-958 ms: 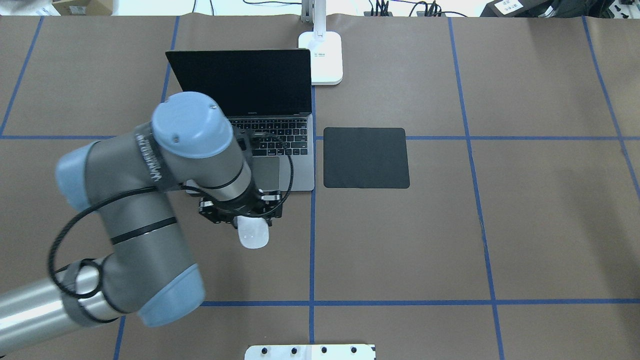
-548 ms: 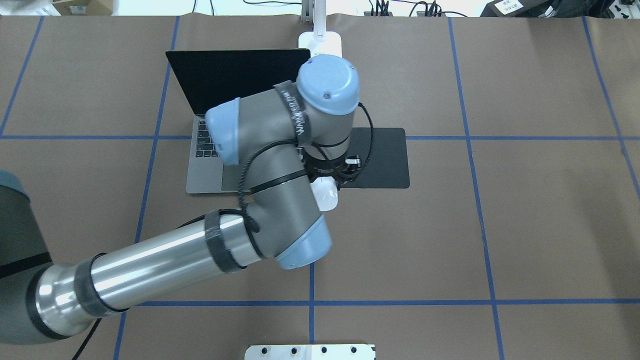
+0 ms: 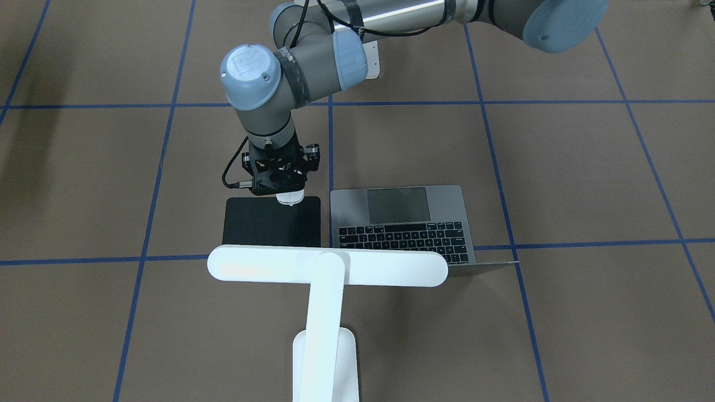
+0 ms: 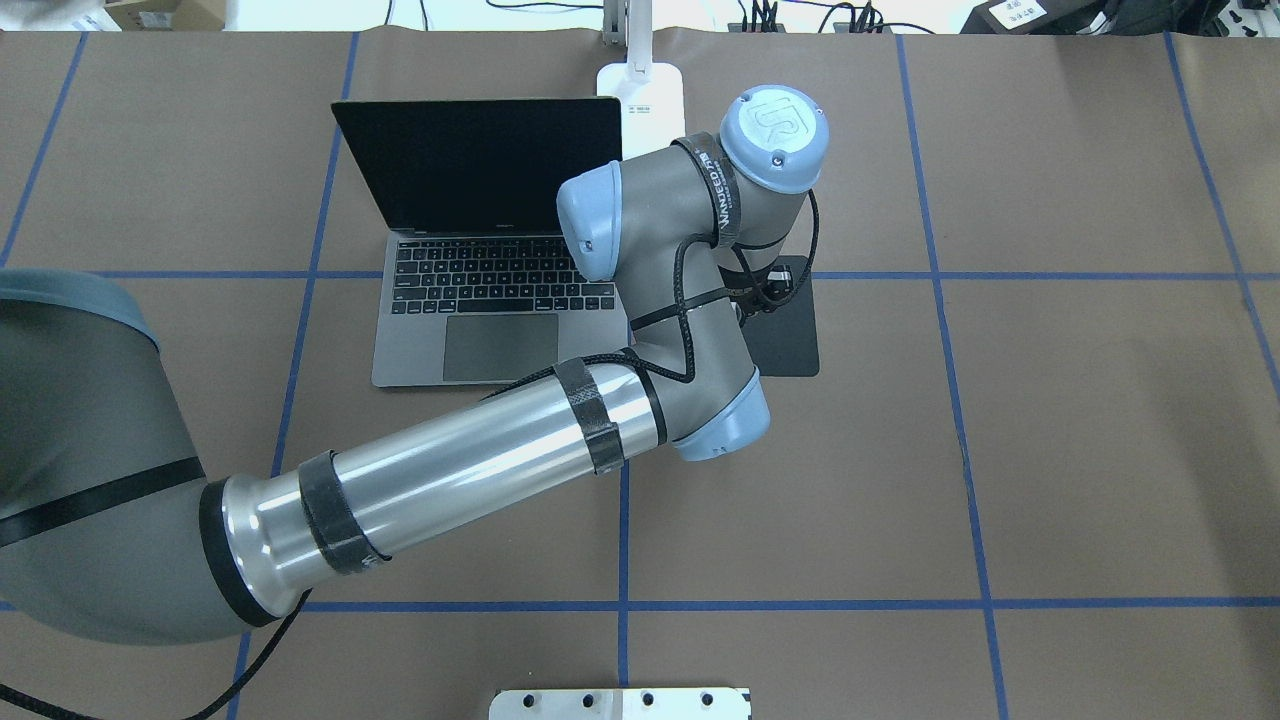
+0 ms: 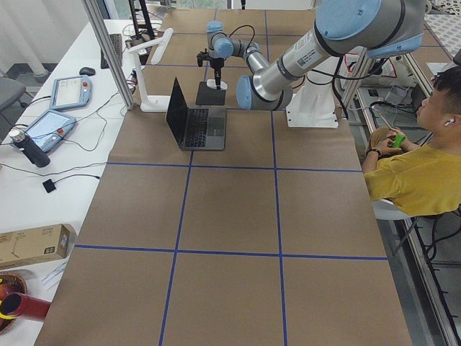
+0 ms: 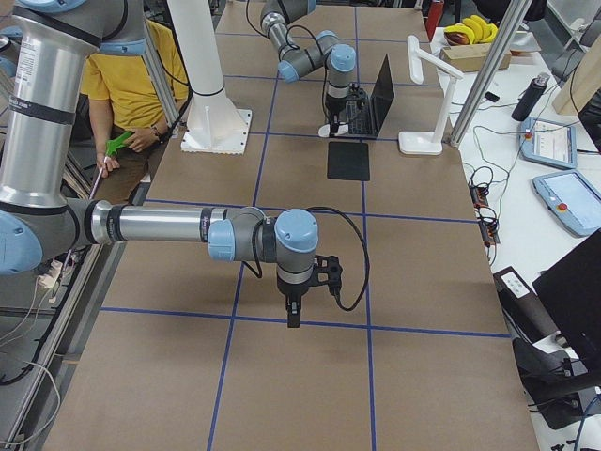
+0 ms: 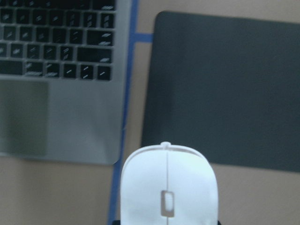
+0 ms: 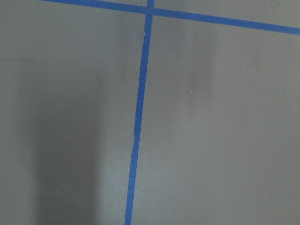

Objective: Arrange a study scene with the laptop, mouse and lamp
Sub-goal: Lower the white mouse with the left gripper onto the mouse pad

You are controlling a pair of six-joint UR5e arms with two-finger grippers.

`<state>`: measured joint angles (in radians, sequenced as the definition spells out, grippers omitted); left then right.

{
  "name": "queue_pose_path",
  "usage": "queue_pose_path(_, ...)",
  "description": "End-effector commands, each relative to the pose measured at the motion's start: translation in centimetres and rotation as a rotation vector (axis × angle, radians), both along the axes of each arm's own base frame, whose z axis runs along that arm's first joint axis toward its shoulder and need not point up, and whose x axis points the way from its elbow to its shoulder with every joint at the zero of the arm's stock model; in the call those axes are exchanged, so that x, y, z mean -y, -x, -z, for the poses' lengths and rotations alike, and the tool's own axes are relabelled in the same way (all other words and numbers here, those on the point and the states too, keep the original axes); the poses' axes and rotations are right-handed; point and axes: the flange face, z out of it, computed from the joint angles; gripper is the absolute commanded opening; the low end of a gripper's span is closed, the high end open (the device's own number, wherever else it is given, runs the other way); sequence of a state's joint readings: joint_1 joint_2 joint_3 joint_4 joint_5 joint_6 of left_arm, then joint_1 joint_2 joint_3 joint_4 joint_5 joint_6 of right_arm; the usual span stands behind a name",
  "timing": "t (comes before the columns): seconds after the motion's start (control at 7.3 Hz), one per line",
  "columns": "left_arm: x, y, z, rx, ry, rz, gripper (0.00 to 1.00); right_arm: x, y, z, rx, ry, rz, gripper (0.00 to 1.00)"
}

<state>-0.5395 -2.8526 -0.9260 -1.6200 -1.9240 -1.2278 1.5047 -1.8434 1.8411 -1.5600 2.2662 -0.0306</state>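
Our left jaws, clenched on the mouse (image 3: 290, 198), have carried it from in front of the laptop (image 3: 402, 220) to the robot-side edge of the black pad (image 3: 257, 223). Setting it down likely comes next. Our right jaws are empty, but we cannot tell whether they are open or closed.

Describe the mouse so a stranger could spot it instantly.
Find the open grey laptop; a flat black square pad lies beside it. At the pad's edge nearer the robot, the left gripper holds the mouse. It is the only small, glossy white oval, far smaller than the white T-shaped lamp.
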Motion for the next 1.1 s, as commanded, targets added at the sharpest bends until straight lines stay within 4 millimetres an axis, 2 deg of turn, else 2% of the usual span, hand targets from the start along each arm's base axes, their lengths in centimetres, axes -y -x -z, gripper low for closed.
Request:
queue_pose_path(0.0, 1.9, -1.1, -1.4, -0.007, -0.014, 0.014, 0.23, 0.0, 0.0, -0.1, 0.004, 0.004, 0.000, 1.00)
queue_pose_path(0.27, 3.0, -1.4, -2.8, 0.017, -0.048, 0.051, 0.25, 0.0, 0.0, -0.1, 0.004, 0.003, 0.000, 1.00)
queue_pose_path(0.41, 3.1, -1.6, -2.8, -0.004, -0.062, 0.053, 0.45, 0.0, 0.0, -0.1, 0.005, 0.003, 0.000, 1.00)
queue_pose_path(0.55, 3.0, -1.7, -2.7, -0.015, -0.068, 0.051, 0.70, 0.0, 0.0, 0.0, 0.006, 0.000, 0.000, 1.00)
queue_pose_path(0.68, 3.0, -1.7, -2.8, -0.013, -0.072, 0.054, 0.99, 0.0, 0.0, 0.0, 0.004, 0.000, 0.000, 1.00)
queue_pose_path(0.96, 3.1, -1.5, -3.0, -0.009, -0.081, 0.056, 0.99, 0.1, 0.0, 0.1, 0.004, -0.003, 0.000, 1.00)
